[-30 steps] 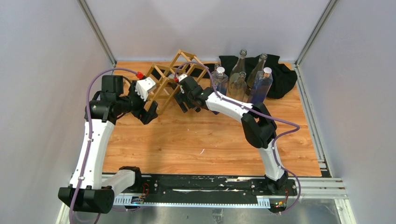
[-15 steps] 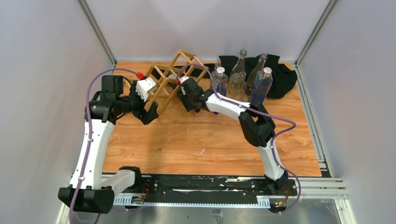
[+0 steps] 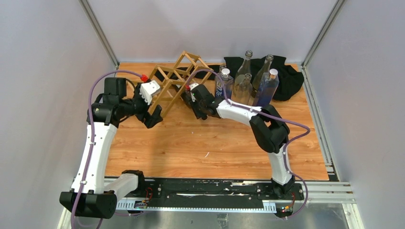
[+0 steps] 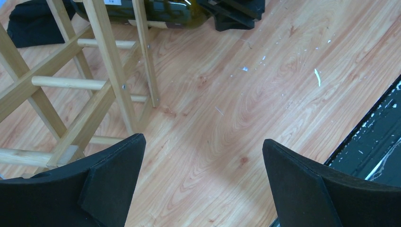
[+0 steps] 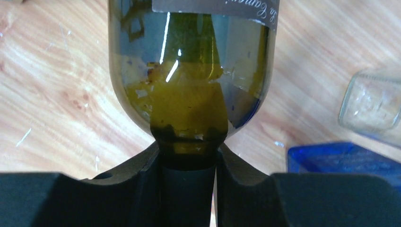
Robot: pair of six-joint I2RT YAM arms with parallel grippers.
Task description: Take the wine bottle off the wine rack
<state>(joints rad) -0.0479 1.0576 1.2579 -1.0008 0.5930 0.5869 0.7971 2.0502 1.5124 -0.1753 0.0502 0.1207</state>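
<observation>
The wine bottle point(image 5: 189, 71), dark green glass with a pale label, lies on its side in the wine rack point(image 3: 173, 80), a light wooden lattice. My right gripper point(image 5: 188, 163) is shut on the bottle's neck, one finger point(image 5: 137, 175) on each side. In the left wrist view the bottle point(image 4: 156, 12) rests across the rack's sticks point(image 4: 111, 71), with the right gripper point(image 4: 236, 12) at its end. My left gripper point(image 4: 203, 146) is open above bare table, beside the rack's near left foot. From the top view the right gripper point(image 3: 198, 101) hides most of the bottle.
Several clear and blue bottles point(image 3: 246, 82) stand at the back right, just right of my right gripper, in front of a black cloth point(image 3: 286, 76). A blue bottle point(image 5: 340, 158) and a clear one point(image 5: 373, 101) show close by in the right wrist view.
The right gripper has shut on the bottle's neck and shifted slightly toward the near side with its arm. The left arm has stayed still and open.
</observation>
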